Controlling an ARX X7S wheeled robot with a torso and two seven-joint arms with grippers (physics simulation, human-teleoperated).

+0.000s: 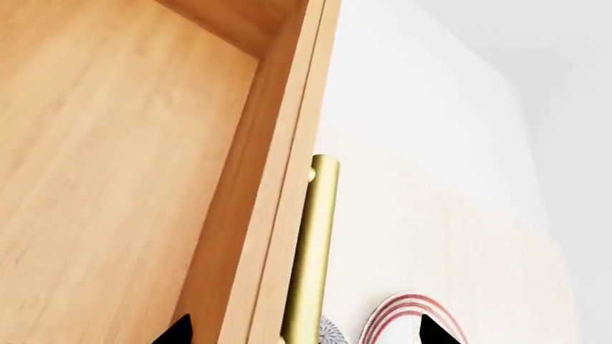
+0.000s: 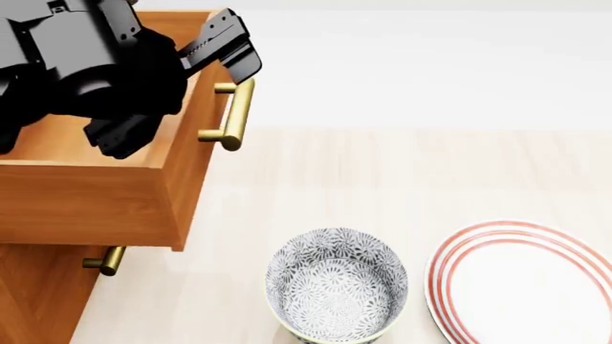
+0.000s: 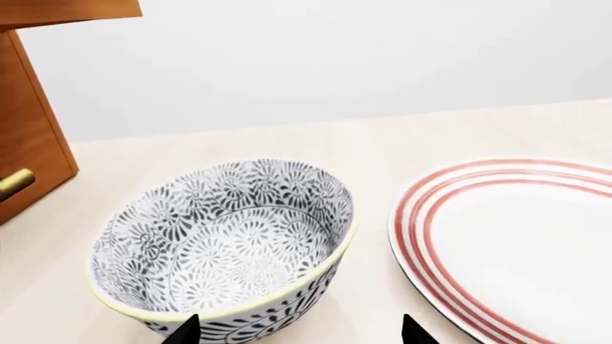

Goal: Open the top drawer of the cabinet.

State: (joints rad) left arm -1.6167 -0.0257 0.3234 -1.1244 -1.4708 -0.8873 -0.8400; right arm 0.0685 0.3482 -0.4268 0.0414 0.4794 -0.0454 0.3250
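Observation:
The top drawer (image 2: 86, 201) stands pulled out of the orange-brown cabinet (image 2: 39, 294), and its inside shows empty in the left wrist view (image 1: 96, 179). Its brass bar handle (image 2: 234, 115) sits on the drawer front and also shows in the left wrist view (image 1: 316, 244). My left gripper (image 2: 177, 89) hovers over the drawer's front end. In its wrist view the left gripper (image 1: 306, 333) is open, with the drawer front and handle between the wide-apart fingertips, which touch neither. My right gripper (image 3: 301, 331) is open and empty, low beside the patterned bowl. It is out of the head view.
A patterned bowl (image 2: 337, 285) stands on the pale floor right of the cabinet, and a red-striped plate (image 2: 526, 283) lies right of the bowl. A lower drawer's brass handle (image 2: 105, 261) sticks out under the open drawer. A white wall is behind.

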